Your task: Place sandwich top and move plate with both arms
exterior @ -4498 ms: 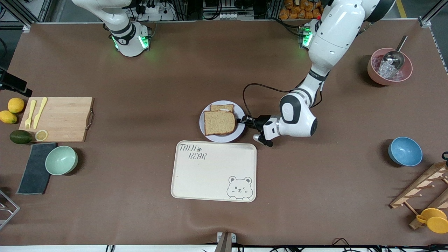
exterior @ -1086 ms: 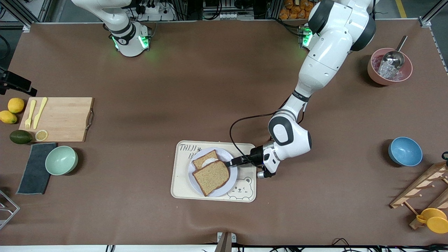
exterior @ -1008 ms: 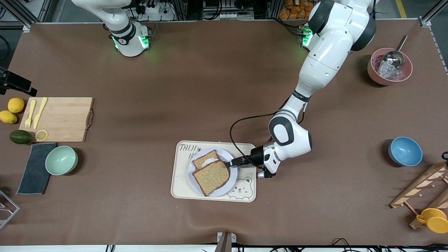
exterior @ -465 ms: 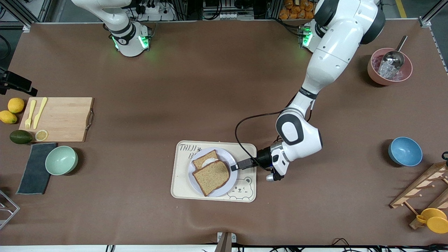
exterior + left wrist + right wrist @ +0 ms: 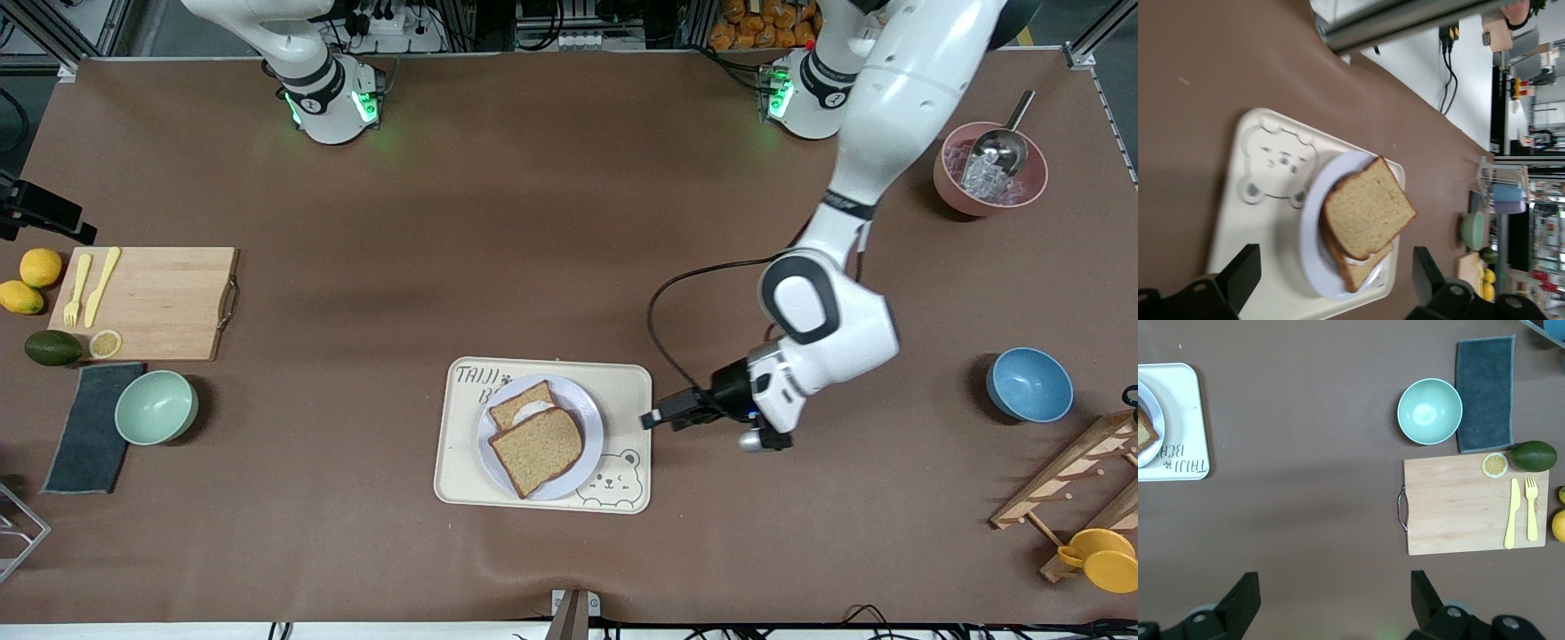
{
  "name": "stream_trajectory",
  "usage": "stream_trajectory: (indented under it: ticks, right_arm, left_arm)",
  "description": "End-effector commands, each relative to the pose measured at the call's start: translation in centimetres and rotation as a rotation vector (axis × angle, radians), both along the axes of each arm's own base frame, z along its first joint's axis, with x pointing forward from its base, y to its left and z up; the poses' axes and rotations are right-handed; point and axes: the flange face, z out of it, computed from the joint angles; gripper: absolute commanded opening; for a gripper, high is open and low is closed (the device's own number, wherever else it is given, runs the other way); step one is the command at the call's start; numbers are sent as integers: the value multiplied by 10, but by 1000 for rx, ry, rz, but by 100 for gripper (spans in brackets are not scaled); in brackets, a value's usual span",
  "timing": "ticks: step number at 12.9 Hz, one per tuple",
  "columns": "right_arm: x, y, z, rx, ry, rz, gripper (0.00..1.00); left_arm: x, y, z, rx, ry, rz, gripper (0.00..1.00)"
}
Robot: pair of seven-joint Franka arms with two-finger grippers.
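Plate [image 5: 587,418] — centre of the front view, lying on the bear tray [image 5: 622,382], sandwich top [image 5: 538,449] on it. Left gripper [image 5: 652,419] — raised, at the tray's edge, forearm bent down from upper right, fingers [image 5: 1238,273] apart, empty. Right gripper [image 5: 1331,597] — waiting high above the worktop [image 5: 533,222], fingers apart.

1. The plate [image 5: 587,411] sits on the tray [image 5: 542,493], near its middle.
2. The sandwich top [image 5: 537,450] lies on the plate, over a second slice [image 5: 519,402] that seems to carry an egg.
3. The left gripper [image 5: 652,419], fingers apart, is at the tray's edge toward the left arm's end.
4. The right gripper [image 5: 1331,597] waits, spread, above bare table near the cutting board [image 5: 160,302].
5. A bowl [image 5: 156,407] stands nearer the front camera than the board, beside a cloth [image 5: 87,440].
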Motion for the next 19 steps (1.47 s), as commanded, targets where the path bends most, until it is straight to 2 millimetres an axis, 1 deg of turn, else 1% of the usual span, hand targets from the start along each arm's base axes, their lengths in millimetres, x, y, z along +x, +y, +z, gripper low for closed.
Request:
stream_trajectory:
  ticks: [1,2,3,4,5,7,8,10,11,12,14,15,16,17,18,19]
  right_arm:
    - [-8,6,2,14,-1,-11,100]
    - [-8,6,2,14,1,-11,100]
    - [-8,6,-2,15,7,-11,100]
    - [-8,6,-3,15,8,-11,100]
    - [-8,8,-2,15,8,-6,100]
    - [-9,8,-2,15,10,-6,100]
    - [-9,9,-2,15,10,-5,100]
    - [-9,7,-3,16,16,-8,100]
    - [-9,6,-3,15,14,-11,100]
    - [-10,6,-3,16,14,-11,100]
    - [-10,6,-3,16,14,-11,100]
    - [-9,7,-3,16,17,-9,100]
    - [-9,7,-4,16,19,-9,100]
    - [-9,6,-4,16,19,-11,100]
    - [-9,6,-4,16,19,-11,100]
    - [-9,6,-4,16,20,-11,100]
  left_arm:
    - [-31,64,37,112,-25,-26,100]
    - [-34,74,41,133,-25,-44,100]
    - [-36,89,40,165,-18,-59,100]
    - [-41,102,41,225,-21,-101,100]
    - [-45,117,48,286,-20,-148,100]
    - [-53,138,72,399,51,-232,100]
    - [-59,149,84,505,97,-270,100]
    - [-72,157,106,685,184,-275,100]
    - [-78,157,117,726,207,-266,100]
    - [-85,159,133,734,222,-255,100]
    - [-92,166,178,741,221,-245,100]
    - [-90,166,202,745,218,-250,100]
    - [-86,172,227,746,209,-245,100]
    - [-84,173,246,742,188,-231,100]
    - [-82,173,261,744,163,-221,100]
    - [-85,174,268,747,173,-228,100]
